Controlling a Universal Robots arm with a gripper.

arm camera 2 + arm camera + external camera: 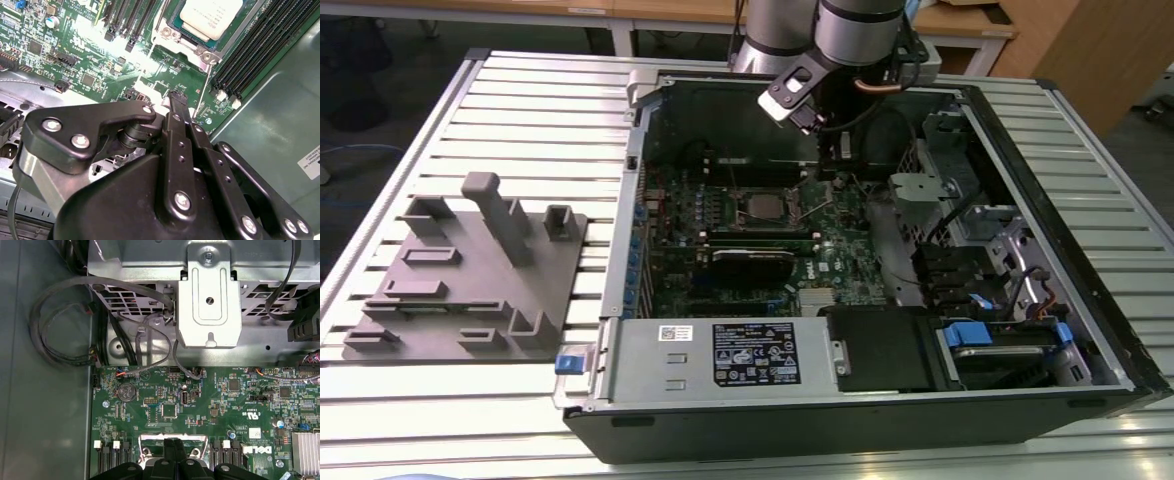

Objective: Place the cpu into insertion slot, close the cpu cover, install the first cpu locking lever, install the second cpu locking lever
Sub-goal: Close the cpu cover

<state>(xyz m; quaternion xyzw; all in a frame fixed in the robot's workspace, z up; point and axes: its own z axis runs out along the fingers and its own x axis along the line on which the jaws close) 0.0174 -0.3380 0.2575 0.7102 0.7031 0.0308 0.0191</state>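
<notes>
The cpu [210, 15] lies silver face up in the insertion slot [736, 205], on the motherboard inside the open computer case. The cpu cover [196, 46] lies flat around it as a silver frame. A thin locking lever [202, 85] runs from the socket corner towards my gripper [176, 97]. The gripper's black fingers are pressed together with nothing seen between them. Its tip hovers over the board just beside the socket's edge, close to that lever. In the exterior view the gripper [834, 150] hangs just to the exterior view's right of the socket.
Memory slots [260, 45] flank the socket. A silver drive bracket [210, 300] and grey cables [60, 320] lie beyond the board's edge. A power supply [720, 355] fills the case front. A grey fixture block [467, 270] sits on the slatted table at the exterior view's left.
</notes>
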